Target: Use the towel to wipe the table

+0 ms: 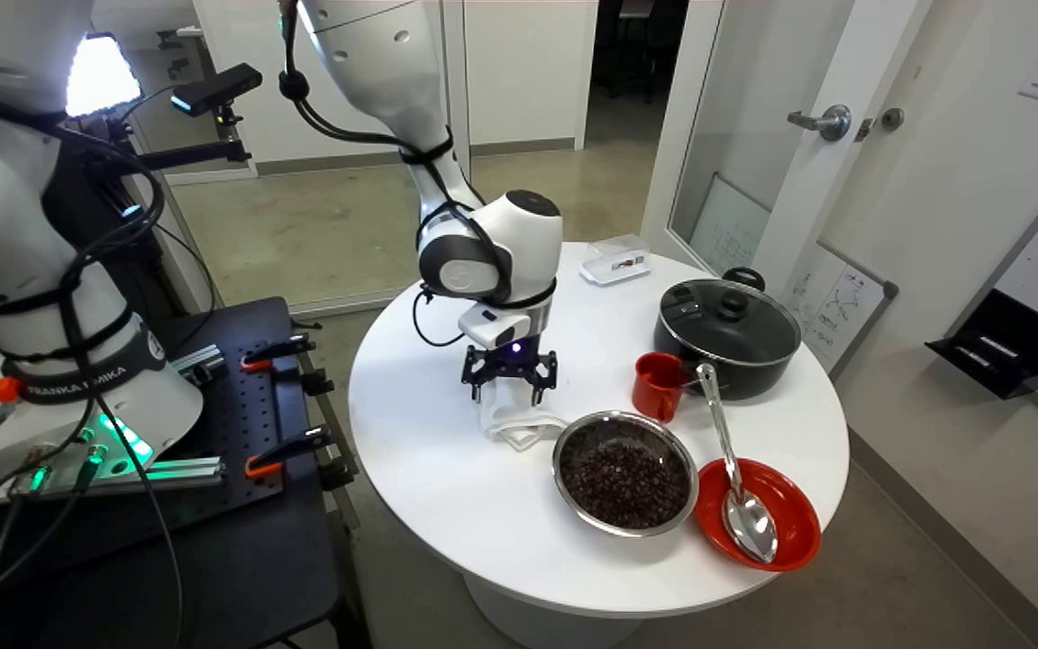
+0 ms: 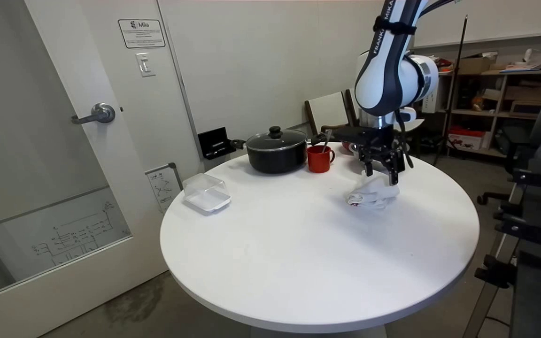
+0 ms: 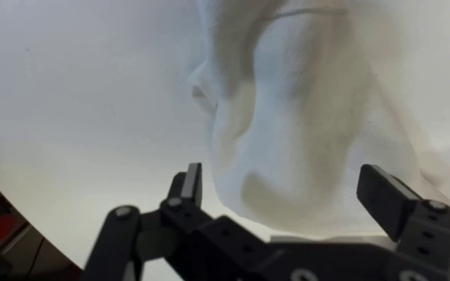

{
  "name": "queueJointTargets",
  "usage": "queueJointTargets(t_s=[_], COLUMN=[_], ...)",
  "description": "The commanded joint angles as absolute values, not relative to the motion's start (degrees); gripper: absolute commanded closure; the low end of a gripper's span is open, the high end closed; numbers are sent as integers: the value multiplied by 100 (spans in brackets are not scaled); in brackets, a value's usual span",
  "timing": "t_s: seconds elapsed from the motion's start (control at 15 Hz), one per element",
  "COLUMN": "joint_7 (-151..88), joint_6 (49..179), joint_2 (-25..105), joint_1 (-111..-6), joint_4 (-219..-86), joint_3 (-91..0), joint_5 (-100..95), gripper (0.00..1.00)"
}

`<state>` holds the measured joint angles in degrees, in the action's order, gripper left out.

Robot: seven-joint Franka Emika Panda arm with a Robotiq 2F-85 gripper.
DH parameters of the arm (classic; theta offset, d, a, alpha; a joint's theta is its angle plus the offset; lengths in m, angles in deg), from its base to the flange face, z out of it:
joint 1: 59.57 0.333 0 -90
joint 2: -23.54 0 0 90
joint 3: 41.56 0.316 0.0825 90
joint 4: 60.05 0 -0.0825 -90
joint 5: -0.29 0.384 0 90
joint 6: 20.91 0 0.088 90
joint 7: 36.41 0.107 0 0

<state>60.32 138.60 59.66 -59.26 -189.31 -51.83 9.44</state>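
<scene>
A white crumpled towel lies on the round white table; in an exterior view it forms a low bunched heap on the table. In the wrist view the towel fills the middle. My gripper points down over the towel. It is open, with its fingers wide apart, in an exterior view and in the wrist view. The left finger in the wrist view is just outside the towel's edge; the right finger overlaps the towel. Whether the fingers touch the cloth cannot be told.
A metal bowl of dark pieces stands close beside the towel. A red plate with a spoon, a red mug, a lidded black pot and a clear plastic box also stand on the table.
</scene>
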Motion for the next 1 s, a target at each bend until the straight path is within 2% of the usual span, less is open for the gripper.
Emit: queueJointTargets(t_s=[0.0, 0.8, 0.87, 0.93], joint_7=[5950, 6016, 6032, 6037], joint_6=[13861, 13848, 13870, 13873], joint_2=[5978, 6195, 6237, 6269], joint_1=[-5845, -5604, -5578, -5556], joint_4=[-18928, -18865, -18856, -18848], joint_3=[-5249, -5340, -5373, -5402], joint_5=[1064, 969, 959, 953], gripper=[0, 0, 25, 26])
